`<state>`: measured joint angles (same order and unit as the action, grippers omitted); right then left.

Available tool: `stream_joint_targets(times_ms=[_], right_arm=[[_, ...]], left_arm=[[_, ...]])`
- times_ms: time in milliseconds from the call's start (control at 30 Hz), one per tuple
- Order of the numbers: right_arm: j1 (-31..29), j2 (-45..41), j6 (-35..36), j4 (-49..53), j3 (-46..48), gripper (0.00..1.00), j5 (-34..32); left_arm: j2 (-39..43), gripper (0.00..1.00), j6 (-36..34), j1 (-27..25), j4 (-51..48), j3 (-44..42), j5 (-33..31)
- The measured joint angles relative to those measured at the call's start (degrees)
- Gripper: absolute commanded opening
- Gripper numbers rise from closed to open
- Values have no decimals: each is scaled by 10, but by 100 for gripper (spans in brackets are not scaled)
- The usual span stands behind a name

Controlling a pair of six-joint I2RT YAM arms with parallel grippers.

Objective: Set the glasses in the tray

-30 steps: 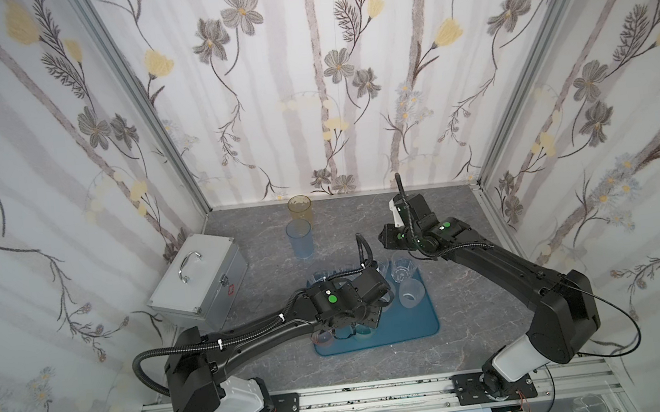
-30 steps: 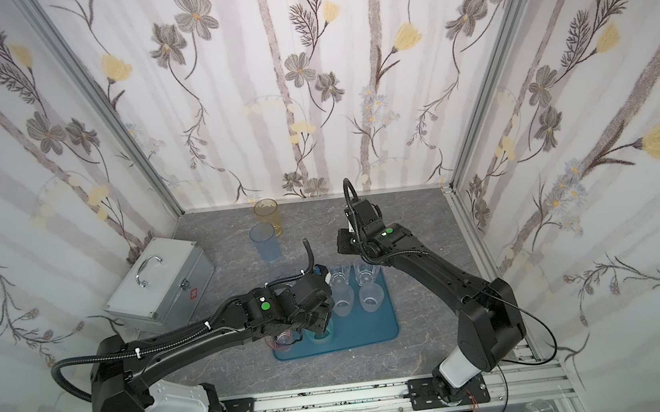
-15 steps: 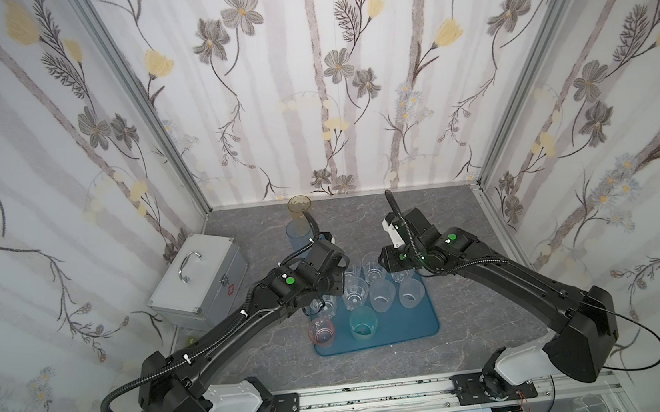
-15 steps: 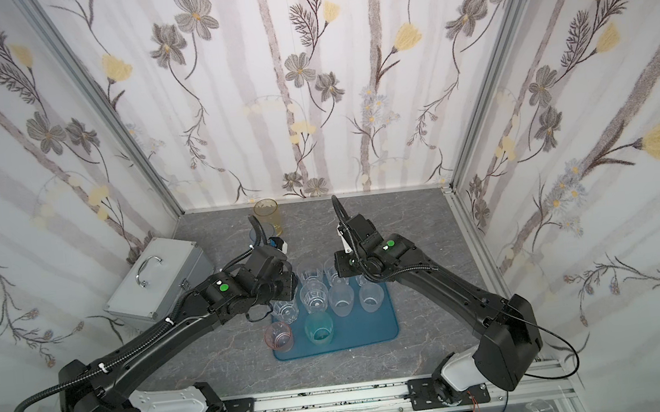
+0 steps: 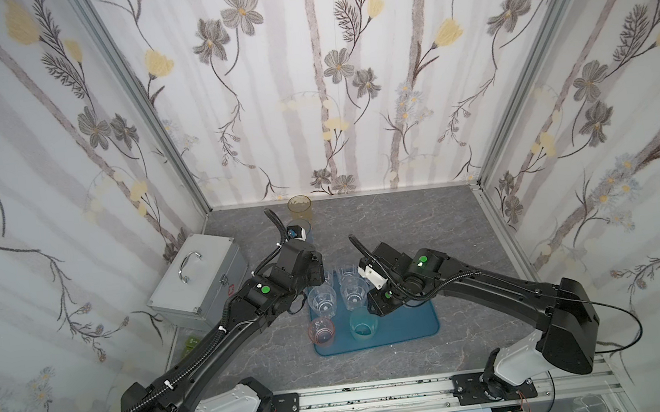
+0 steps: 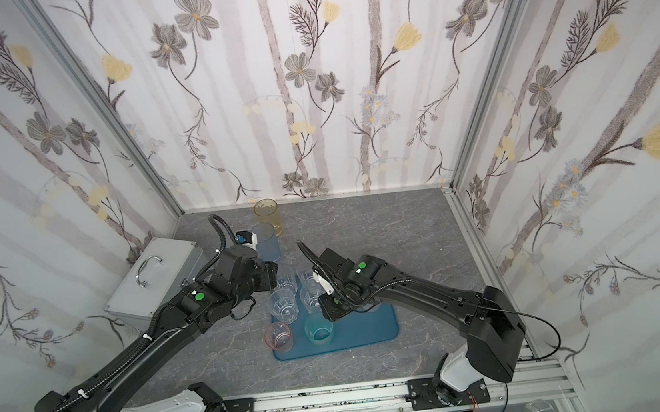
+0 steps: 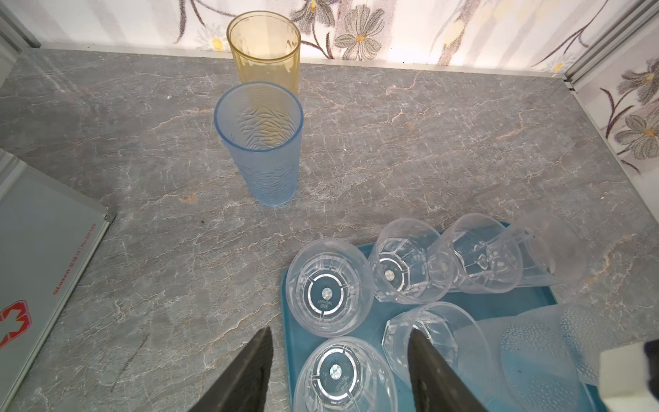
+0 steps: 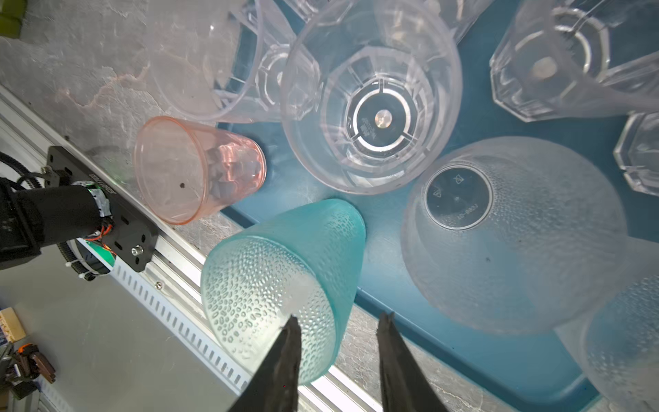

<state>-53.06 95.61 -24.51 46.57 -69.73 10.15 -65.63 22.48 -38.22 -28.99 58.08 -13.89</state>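
Left tool (image 7: 338, 331) gapes empty at the tray (image 7: 527, 298) corner. Take the blue glass (image 7: 262, 142) on the desk (image 7: 392, 142) squarely, sparing the amber glass (image 7: 264, 46) just behind. The right tool (image 8: 341, 315) seems released too.

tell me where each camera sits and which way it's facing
Top views: high over the front rail, looking down on table and tray; left arm, right arm show.
Left wrist: on the left arm, facing the back wall; left tool, blue glass, amber glass show.
Right wrist: on the right arm, facing down toward the front rail; right tool, teal glass, pink glass show.
Shared: both wrist views catch the tray's clear glasses.
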Motion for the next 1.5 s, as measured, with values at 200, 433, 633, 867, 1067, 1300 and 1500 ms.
stream_joint_targets(times_ms=[200,433,633,867,1067,1300,1500], right_arm=[[-10,24,1,-2,5,28,0],[-32,54,-5,-16,-10,23,15],[-39,62,-16,-23,-21,20,4],[-44,62,-24,-16,-39,14,-46],[-47,65,-24,-9,-51,16,-63],[-48,62,-24,-1,-63,31,-71],[-31,30,-11,20,-90,36,-59]], left_arm=[[2,63,-7,8,6,-5,3],[0,63,-11,9,15,-5,7],[0,63,-12,11,17,-6,10],[-1,63,-13,14,18,-6,10],[1,63,-13,16,18,-5,6],[0,63,-16,38,18,-1,6],[-21,62,-8,111,20,18,48]])
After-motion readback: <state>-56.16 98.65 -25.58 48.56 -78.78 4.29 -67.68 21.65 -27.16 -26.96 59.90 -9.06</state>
